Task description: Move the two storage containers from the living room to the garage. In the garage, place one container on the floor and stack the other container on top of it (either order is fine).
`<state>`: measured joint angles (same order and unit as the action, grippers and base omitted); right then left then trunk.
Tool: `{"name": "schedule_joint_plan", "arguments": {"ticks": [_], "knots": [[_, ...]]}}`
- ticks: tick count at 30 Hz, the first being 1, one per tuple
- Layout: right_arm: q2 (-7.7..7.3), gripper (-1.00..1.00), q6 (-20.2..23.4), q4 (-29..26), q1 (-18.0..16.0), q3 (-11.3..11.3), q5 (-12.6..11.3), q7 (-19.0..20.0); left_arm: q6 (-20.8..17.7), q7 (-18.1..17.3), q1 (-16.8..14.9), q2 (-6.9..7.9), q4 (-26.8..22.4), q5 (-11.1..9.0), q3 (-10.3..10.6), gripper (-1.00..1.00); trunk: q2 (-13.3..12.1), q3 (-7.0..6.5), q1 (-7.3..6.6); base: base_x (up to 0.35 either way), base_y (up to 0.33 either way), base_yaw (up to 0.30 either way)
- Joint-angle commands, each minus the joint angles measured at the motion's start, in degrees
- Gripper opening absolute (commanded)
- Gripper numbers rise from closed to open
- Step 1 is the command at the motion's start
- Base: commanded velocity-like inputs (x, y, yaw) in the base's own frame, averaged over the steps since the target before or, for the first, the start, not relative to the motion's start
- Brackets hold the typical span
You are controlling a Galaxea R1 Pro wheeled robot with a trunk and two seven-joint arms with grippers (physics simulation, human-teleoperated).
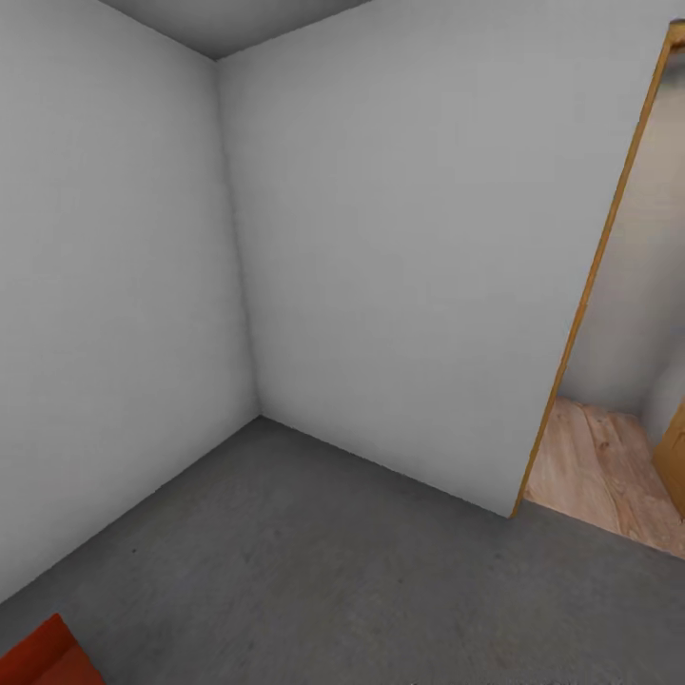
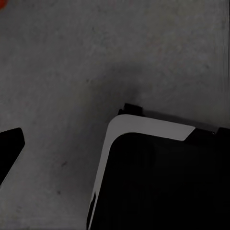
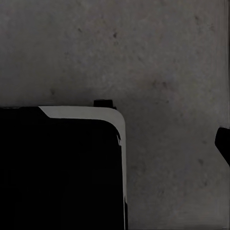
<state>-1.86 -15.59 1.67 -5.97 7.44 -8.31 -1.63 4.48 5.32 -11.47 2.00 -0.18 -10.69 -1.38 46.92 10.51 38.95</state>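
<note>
We locate one orange-red rectangular storage container (image 1: 48, 656) at the lower left corner of the head view, resting on the dark grey rough concrete floor (image 1: 314, 552) of the garage; the frame edge cuts it off, so we see a single corner and part of a wall, and we cannot tell whether it is one box or a stack. A small orange-red smear (image 2: 2, 3) at a corner of the left wrist view is probably the same container; it is too small to confirm. We judge the main risk to be the base: with the container so near and mostly out of frame, a turn or a forward roll could nudge it and shift it off its spot.

The state of both pincers cannot be told; each wrist view gives a dark fingertip sliver (image 2: 8, 146) at its border and the black, white-edged robot base panel (image 3: 62, 167) over concrete, and nothing is seen held. Beyond stand pale grey plain walls (image 1: 400, 238) and a wood-framed doorway (image 1: 590, 285) opening on light wood-plank flooring (image 1: 599, 466).
</note>
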Motion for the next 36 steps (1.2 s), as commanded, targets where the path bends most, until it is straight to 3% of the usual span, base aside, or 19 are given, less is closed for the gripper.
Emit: {"name": "schedule_joint_plan", "arguments": {"ticks": [1, 22, 28, 36], "knots": [[0.02, 1.00, -0.3, 0.2, -0.1, 0.4, -0.6, -0.1, 0.2, 0.0, 0.0, 0.04, 0.0, -0.2, 0.0, 1.00, 0.1, 0.05, 0.01, 0.000, 0.000, -0.284], [-0.06, 1.00, -0.3, 0.2, -0.1, 0.3, -0.7, -0.1, 0.3, 0.1, 0.2, -0.02, -0.1, -0.4, 0.0, 1.00, 0.1, -0.07, 0.01, 0.000, 0.000, -0.294], [-0.05, 1.00, -0.3, 0.2, -0.1, 0.4, -2.4, -0.1, 0.3, 0.1, 0.2, -0.01, -0.7, -0.4, 0.0, 1.00, 0.1, -0.07, 0.01, 0.000, 0.000, -0.297], [-0.11, 1.00, -0.3, 0.2, -0.1, 0.5, -2.7, 0.0, 0.3, 0.1, 0.2, 0.02, -0.7, -0.3, 0.1, 1.00, 0.1, -0.07, 0.01, 0.000, 0.000, -0.297]]}}
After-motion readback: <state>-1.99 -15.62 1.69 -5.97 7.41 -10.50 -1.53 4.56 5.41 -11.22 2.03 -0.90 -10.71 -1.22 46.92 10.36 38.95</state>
